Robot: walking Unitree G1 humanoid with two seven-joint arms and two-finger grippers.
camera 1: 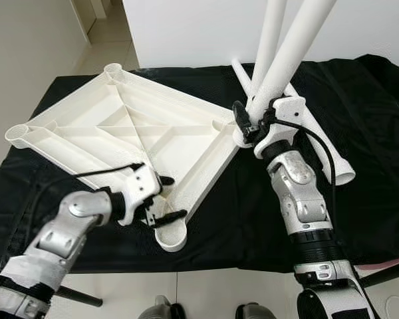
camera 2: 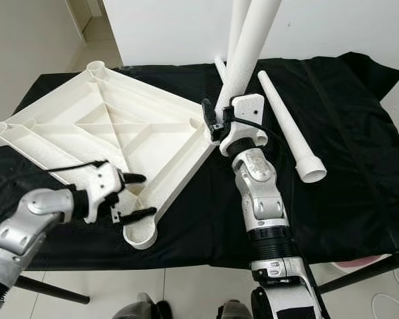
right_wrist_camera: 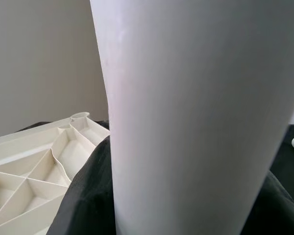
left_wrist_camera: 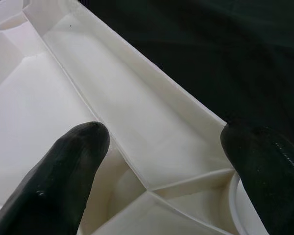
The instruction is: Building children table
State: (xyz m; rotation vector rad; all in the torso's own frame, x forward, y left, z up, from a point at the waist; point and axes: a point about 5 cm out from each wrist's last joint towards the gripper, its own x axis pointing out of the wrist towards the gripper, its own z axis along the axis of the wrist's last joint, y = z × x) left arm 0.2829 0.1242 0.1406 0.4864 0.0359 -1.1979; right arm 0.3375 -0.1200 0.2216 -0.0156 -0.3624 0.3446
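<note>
While the white tabletop [camera 1: 130,133] lies upside down on the black cloth [camera 1: 359,199] covering the surface, its ribbed underside is turned up and its round corner sockets are seen at each corner. It is set toward the left side of the surface, with one corner hanging near the front edge.

At that front corner, the left gripper [camera 1: 167,197] is positioned, its two black fingers [left_wrist_camera: 63,171] spread wide apart. One finger is placed over the inner ribs, the other over the outer rim by the socket, and nothing is gripped between them. From the left wrist view, the long channel along the tabletop's edge is seen running away between the fingers.

Over on the right, a white table leg [camera 2: 247,50] is held upright and slightly tilted by the right gripper [camera 2: 216,119], whose fingers are closed around its lower part. The leg's bottom end is kept just beside the tabletop's right corner, at the socket there; whether it is seated in the socket cannot be told. In the right wrist view, the leg [right_wrist_camera: 196,117] is seen very close, with the tabletop's ribs behind it.

A second leg [camera 2: 289,126] is laid flat on the cloth toward the right side of the surface, wide end toward the front. Pale floor tiles [camera 1: 106,40] are seen beyond the far left corner.
</note>
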